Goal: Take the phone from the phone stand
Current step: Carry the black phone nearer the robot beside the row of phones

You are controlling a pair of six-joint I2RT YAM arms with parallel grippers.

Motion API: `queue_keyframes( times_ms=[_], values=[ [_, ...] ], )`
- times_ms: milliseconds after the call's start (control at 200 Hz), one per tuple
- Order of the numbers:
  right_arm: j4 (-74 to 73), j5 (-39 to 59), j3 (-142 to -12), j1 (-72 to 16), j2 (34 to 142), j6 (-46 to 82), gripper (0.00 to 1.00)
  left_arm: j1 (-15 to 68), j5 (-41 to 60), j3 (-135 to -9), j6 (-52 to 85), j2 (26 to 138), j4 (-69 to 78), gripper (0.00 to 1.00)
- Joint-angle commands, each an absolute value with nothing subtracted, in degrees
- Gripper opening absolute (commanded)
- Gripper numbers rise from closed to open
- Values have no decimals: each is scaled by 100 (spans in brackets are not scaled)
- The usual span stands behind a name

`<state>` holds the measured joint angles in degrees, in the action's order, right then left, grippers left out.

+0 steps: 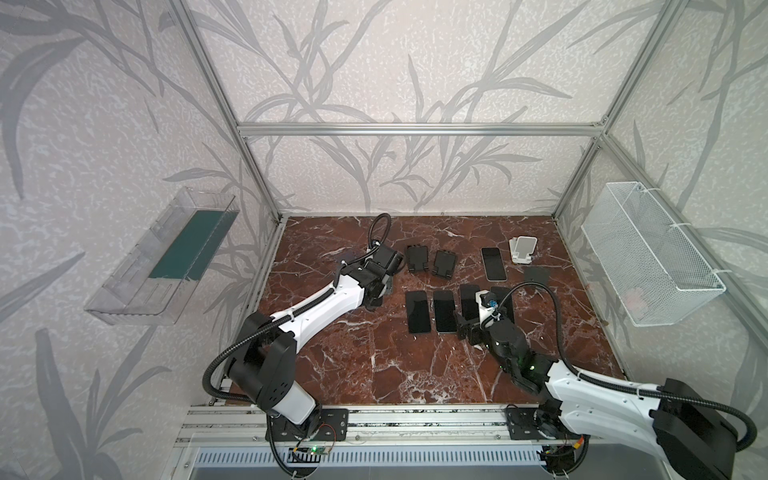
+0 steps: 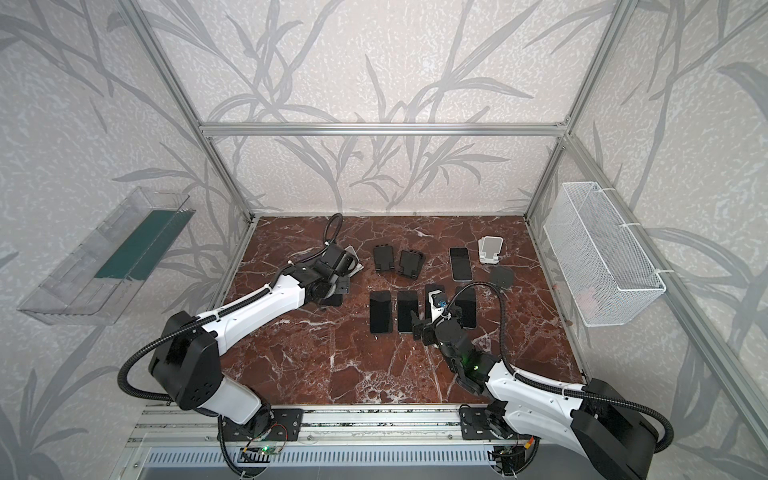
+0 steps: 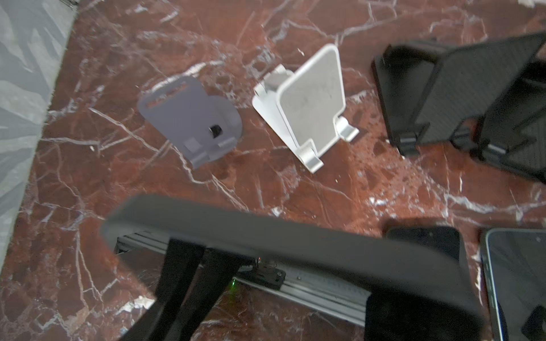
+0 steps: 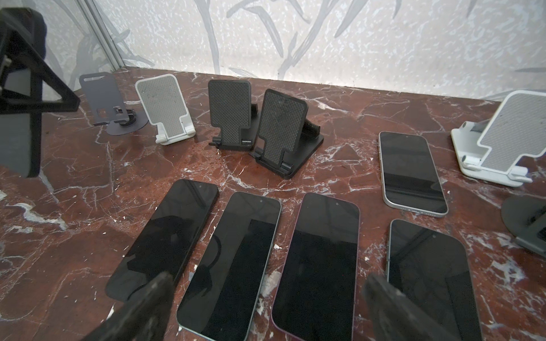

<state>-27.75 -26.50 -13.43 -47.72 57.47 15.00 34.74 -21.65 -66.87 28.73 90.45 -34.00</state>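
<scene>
My left gripper [image 1: 380,291] is shut on a dark phone [image 3: 295,248], holding it in the air at the back left of the table. In the right wrist view this phone [image 4: 14,141] hangs clear of the stands. Behind it stand a grey-purple phone stand [image 3: 192,118], a white one [image 3: 310,109] and two black ones [image 3: 437,91], none of them holding a phone. Over a row of phones lying flat [image 4: 233,259], my right gripper [image 4: 266,313] hangs open with nothing between its fingers.
Several phones lie face up mid-table [image 1: 444,311], and another lies further back [image 1: 493,264]. A second white stand [image 1: 523,249] and a dark round stand [image 1: 536,275] sit at the back right. A wire basket [image 1: 648,257] hangs on the right wall and a clear tray [image 1: 166,257] on the left wall.
</scene>
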Motion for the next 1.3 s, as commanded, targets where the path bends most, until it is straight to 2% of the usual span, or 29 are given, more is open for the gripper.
queue_keyframes(
  times_ms=[0,135,255,985,1295],
  values=[
    [-2843,-2674,-1424,-4764,5709,1587,99,3499,-1831,-6740,2972,9305,-3788,46],
    [-2791,-2777,-1397,-4761,5570,1556,99,3505,-1425,-6861,3027,9715,-3951,46],
    [-2770,-2811,-1370,-4763,5477,1564,99,3515,-1054,-6985,3281,10071,-4129,41],
    [-2725,-2778,-1399,-4764,5489,1600,99,3564,-564,-7153,3496,10730,-3710,34],
    [-2786,-2839,-1424,-4759,5694,1652,99,3594,-546,-7354,4217,10999,-4007,34]
  ],
)
